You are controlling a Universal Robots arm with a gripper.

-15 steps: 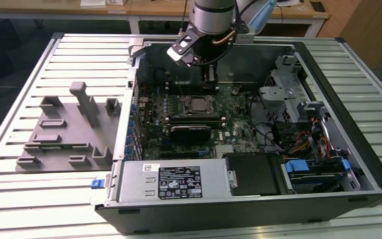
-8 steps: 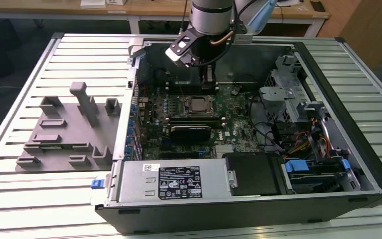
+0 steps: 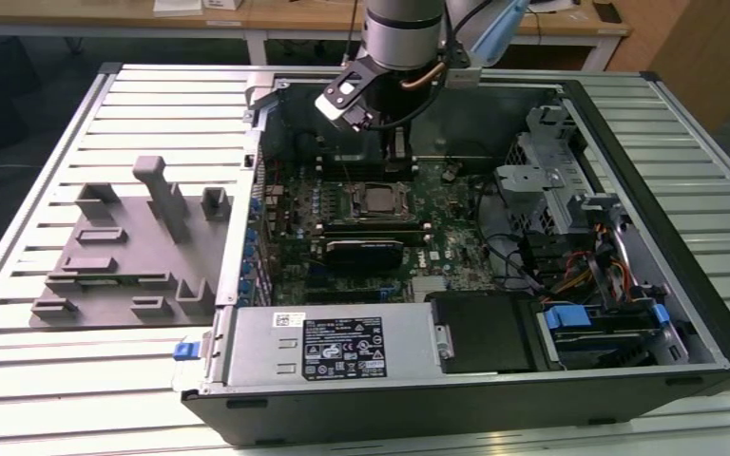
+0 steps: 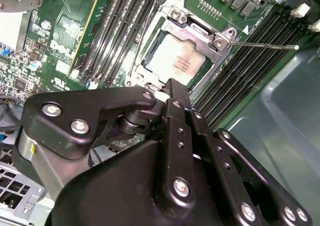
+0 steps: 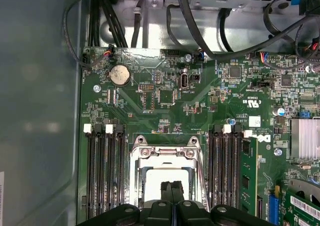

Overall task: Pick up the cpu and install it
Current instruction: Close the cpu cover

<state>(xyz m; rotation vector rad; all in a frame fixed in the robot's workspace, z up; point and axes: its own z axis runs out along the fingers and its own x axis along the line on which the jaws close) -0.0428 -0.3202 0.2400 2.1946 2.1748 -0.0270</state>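
Fingers clenched together on nothing, the gripper hangs just above the cpu, which lies flat in its socket on the green motherboard inside the open case.

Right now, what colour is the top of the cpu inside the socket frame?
Shiny silver-grey; the cpu shows best in the second wrist view.

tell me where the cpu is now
The cpu sits inside the socket frame on the motherboard, between the memory slots, just beyond the gripper in the second wrist view.
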